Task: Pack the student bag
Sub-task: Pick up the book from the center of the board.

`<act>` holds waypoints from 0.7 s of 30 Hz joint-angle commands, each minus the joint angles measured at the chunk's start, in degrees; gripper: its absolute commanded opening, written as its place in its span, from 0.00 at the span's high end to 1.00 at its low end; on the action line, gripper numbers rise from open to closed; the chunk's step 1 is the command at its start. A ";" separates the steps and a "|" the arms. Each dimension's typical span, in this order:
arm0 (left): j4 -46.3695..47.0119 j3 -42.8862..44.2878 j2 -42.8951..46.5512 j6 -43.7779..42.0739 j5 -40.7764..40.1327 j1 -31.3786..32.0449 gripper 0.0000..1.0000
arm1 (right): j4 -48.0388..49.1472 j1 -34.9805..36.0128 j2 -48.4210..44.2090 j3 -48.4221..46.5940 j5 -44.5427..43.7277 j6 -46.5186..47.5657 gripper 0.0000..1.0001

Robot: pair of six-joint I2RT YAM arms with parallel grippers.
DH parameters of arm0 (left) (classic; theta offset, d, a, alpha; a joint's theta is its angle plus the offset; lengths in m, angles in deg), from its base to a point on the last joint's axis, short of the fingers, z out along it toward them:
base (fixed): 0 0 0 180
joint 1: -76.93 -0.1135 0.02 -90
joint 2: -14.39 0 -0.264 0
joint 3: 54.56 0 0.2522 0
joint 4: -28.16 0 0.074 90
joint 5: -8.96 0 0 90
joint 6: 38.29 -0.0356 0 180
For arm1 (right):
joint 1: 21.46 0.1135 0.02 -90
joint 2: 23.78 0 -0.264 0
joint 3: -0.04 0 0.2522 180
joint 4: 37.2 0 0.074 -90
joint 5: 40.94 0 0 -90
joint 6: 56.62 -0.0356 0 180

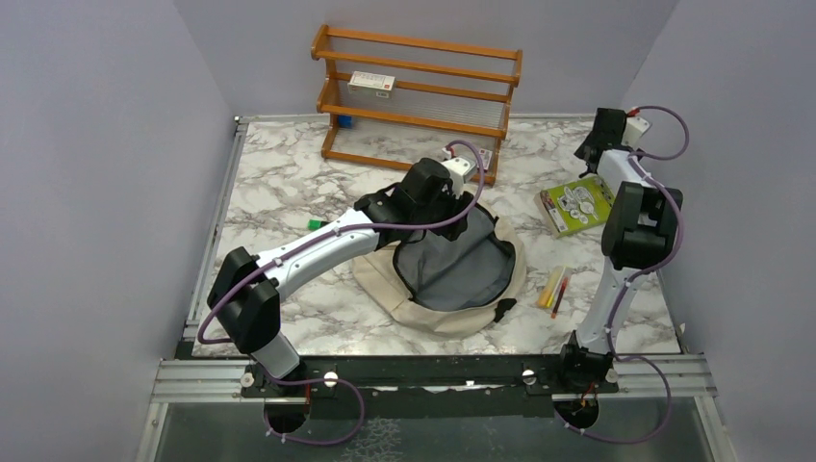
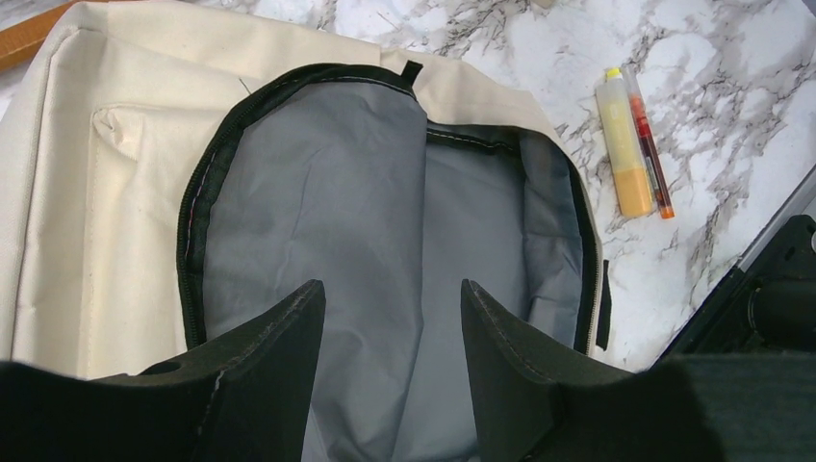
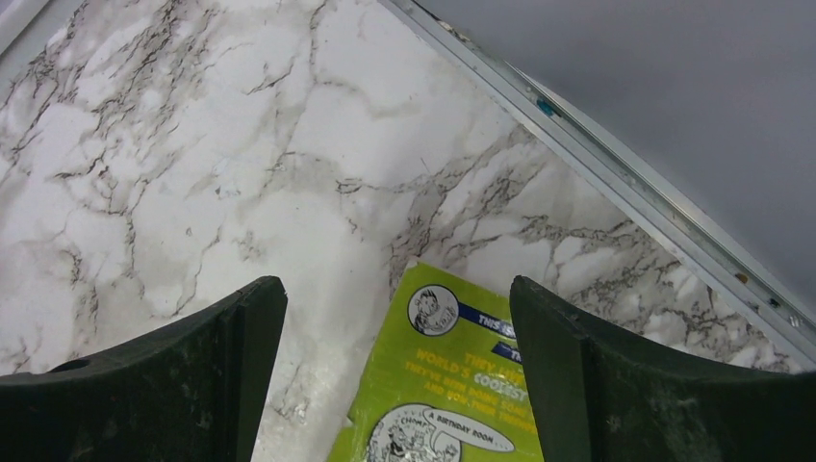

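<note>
Two claws, both empty. My left claw (image 2: 390,294) hangs half-spread over the open student bag (image 1: 414,315), which lies at the middle of the top view on the marble surface (image 1: 289,183). My right claw (image 3: 396,289) gapes wide above a green book (image 3: 443,385) at the right.

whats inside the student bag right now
The open student bag shows only grey lining, no packed item. The left fingers cover the nearest part of the inside.
</note>
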 commanded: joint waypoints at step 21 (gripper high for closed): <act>-1.58 2.18 0.20 0.76 2.01 0.03 0.45 | -7.23 -2.51 11.84 -9.60 15.96 5.66 0.10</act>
